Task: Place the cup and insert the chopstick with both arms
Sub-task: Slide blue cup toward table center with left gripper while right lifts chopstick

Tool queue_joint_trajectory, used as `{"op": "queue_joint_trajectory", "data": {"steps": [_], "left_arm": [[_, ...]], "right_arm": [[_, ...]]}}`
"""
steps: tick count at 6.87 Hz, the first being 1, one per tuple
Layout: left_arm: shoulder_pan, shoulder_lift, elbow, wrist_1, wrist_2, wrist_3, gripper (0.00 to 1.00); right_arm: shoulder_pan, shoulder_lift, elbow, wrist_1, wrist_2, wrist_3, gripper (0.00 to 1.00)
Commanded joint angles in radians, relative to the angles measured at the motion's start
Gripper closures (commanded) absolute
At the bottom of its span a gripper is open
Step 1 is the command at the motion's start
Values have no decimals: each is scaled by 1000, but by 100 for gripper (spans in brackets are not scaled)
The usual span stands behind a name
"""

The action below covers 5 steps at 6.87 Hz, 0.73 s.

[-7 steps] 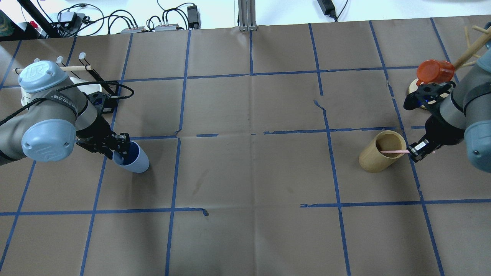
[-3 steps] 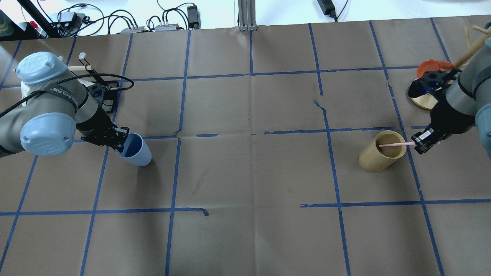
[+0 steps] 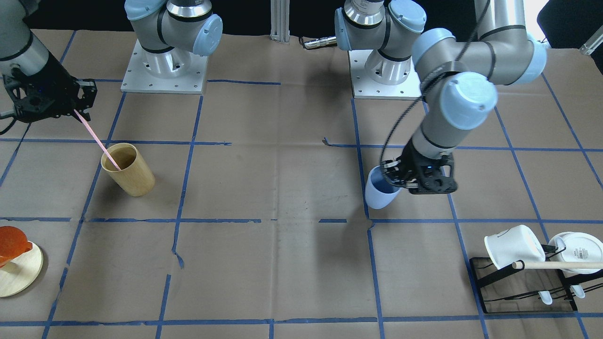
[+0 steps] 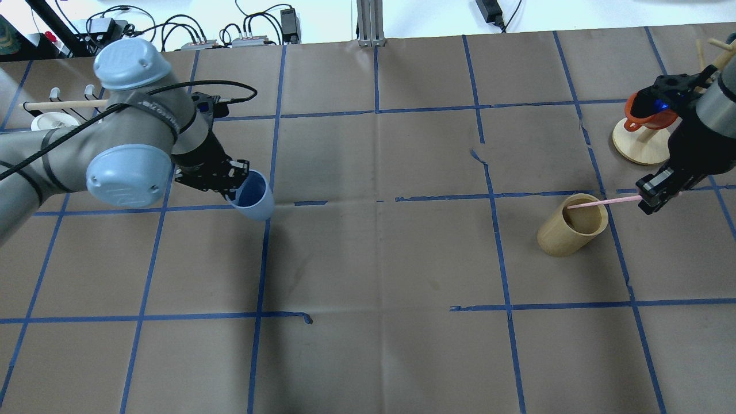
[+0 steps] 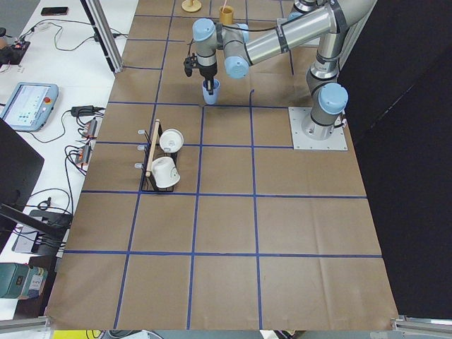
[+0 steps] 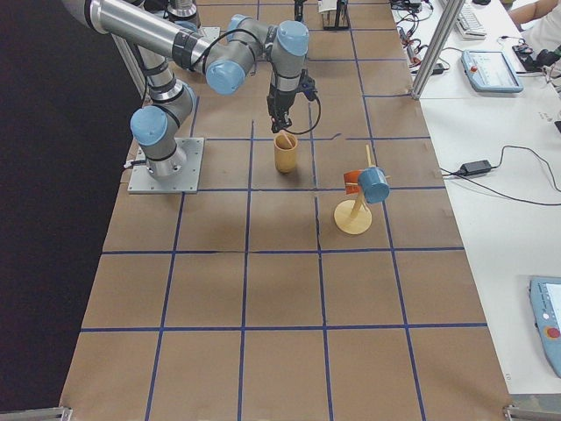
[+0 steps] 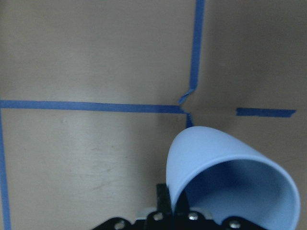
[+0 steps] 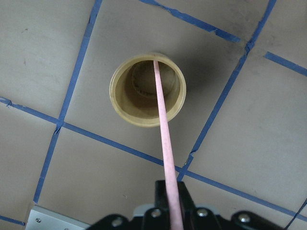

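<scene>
Blue cup (image 4: pixel 256 202), pale, tapered, handleless, tilted in the left jaws.

Both arms are fat silver-grey tubes with round joints. The left arm (image 3: pixel 499 21) has light blue caps (image 3: pixel 466 101) on its joints, and so does the right arm (image 3: pixel 16 40). One cap far up from the left tool (image 4: pixel 240 179) shows a faint round UR mark (image 4: pixel 123 57). That tool is black, with small screws (image 7: pixel 192 216) on its face. The right tool (image 4: pixel 651 202) looks the same. A thin black cable (image 3: pixel 409 112) goes along the left arm to its tool, under a black strap (image 4: pixel 154 110) with white letters. A little blue light (image 4: pixel 659 105) glows just behind the right tool. Far from the tools, each arm has a square silver plate (image 3: pixel 134 85) with small holes at its foot.
</scene>
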Motion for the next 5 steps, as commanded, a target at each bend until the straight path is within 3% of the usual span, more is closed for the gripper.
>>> {"op": "queue_joint_trajectory", "data": {"steps": [1,3,5], "left_arm": [[-207,-109,145,2,-24,-199,100],[-299,-195,222,13,-26,-260,100],[-315,-238,214,16,-15,-254,96]], "right_arm": [[2,2,-104,105,3,26,92],[12,14,-176,133,2,31,92],[12,31,-225,196,0,51,92]]}}
